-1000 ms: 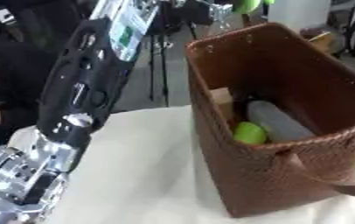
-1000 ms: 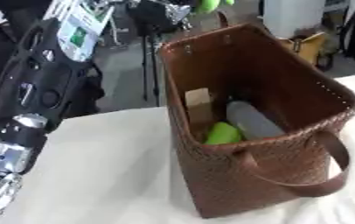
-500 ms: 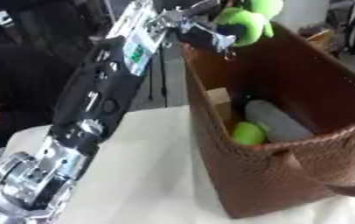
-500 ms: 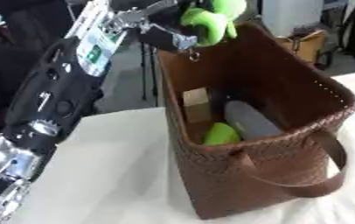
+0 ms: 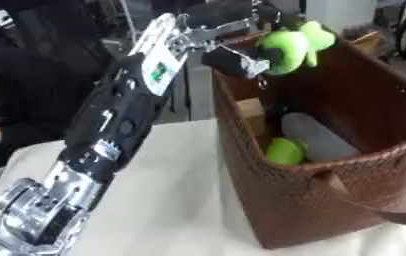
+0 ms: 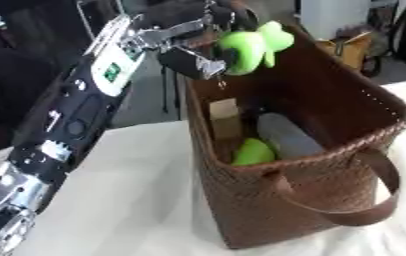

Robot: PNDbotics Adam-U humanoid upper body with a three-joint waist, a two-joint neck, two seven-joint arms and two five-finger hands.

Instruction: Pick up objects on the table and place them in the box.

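Observation:
My left arm reaches up from the lower left, and its hand [image 5: 233, 37] is opening round a bright green soft toy [image 5: 292, 46]. The toy hangs above the far rim of the brown woven basket [image 6: 329, 195], over its open mouth. Inside the basket lie a green round object [image 6: 253, 151], a grey cylinder [image 6: 283, 136] and a tan block [image 6: 225, 117] against the left wall. A woven handle [image 6: 346, 195] loops down the basket's front. My right hand shows in neither view.
The basket stands on a cream tablecloth [image 5: 163, 200] that spreads to its left and front. Dark chairs and room clutter lie beyond the table's far edge.
My left hand has come down with the green toy, from the top of the view to just above the basket's far rim.

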